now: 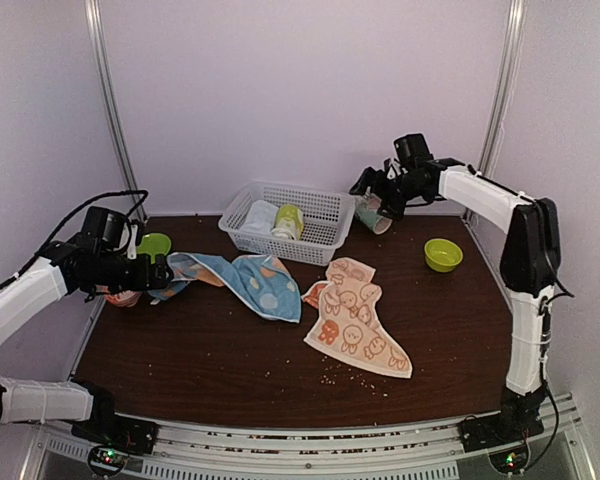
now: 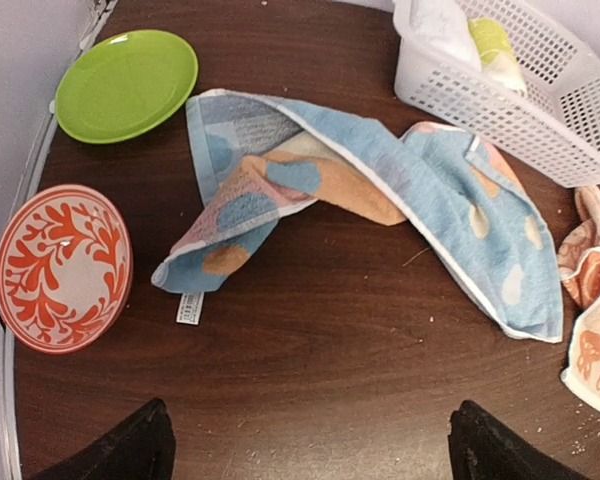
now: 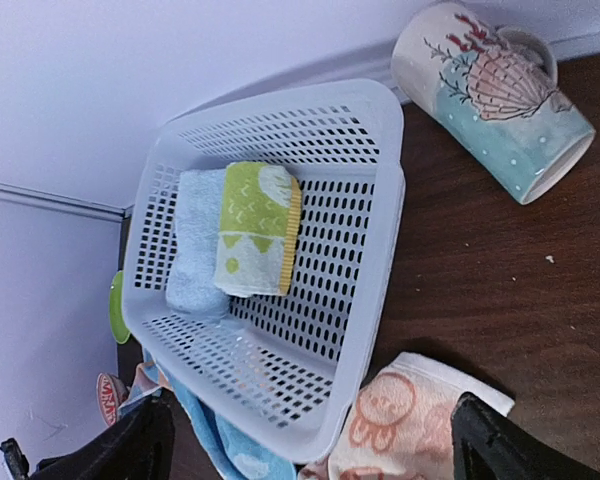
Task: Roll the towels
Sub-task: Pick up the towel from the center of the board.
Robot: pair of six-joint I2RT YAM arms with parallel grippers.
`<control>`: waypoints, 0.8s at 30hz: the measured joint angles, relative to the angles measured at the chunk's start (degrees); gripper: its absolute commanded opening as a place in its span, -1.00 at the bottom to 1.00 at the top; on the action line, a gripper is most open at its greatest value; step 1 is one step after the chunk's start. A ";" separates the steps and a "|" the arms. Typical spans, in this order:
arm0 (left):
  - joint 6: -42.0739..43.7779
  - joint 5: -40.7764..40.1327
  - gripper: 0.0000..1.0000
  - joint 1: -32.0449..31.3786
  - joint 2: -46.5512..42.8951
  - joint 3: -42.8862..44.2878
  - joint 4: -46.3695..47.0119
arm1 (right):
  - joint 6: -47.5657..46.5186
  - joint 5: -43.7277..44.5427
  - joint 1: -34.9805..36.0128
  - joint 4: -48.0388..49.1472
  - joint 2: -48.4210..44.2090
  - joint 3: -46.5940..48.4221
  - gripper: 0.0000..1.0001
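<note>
Towels, the blue towel and peach towel, lie rumpled, so the spread left hand or right hand may roll lumps.

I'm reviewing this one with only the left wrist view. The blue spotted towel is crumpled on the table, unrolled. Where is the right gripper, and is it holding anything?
Observer: The right gripper hangs open and empty at the back of the table, right of centre, beside the white basket and near a seashell mug.
Operator: My view cuts off most of the peach towel. Is it rolled?
Observer: No. The peach towel lies spread out, unrolled, in front of the basket.
Operator: What is inside the basket?
Observer: Two rolls lie side by side: a pale blue rolled towel and a yellow-green rolled towel.
</note>
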 measured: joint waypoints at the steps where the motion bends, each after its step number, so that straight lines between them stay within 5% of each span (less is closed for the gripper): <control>1: 0.02 0.59 0.96 0.00 -0.96 -0.11 0.35 | -0.81 0.94 0.20 -0.04 -4.17 -3.10 0.90; 10: -0.76 4.31 0.96 -3.50 -8.15 -4.74 4.50 | -7.69 12.57 9.77 3.37 -43.87 -41.57 0.65; 16: -3.17 2.71 0.95 -12.90 -6.97 -6.05 8.00 | -6.58 18.14 18.64 1.99 -57.20 -67.82 0.24; 24: -7.78 -2.51 0.93 -25.27 -1.31 -5.95 12.59 | -0.74 19.78 21.77 1.20 -68.78 -86.58 0.14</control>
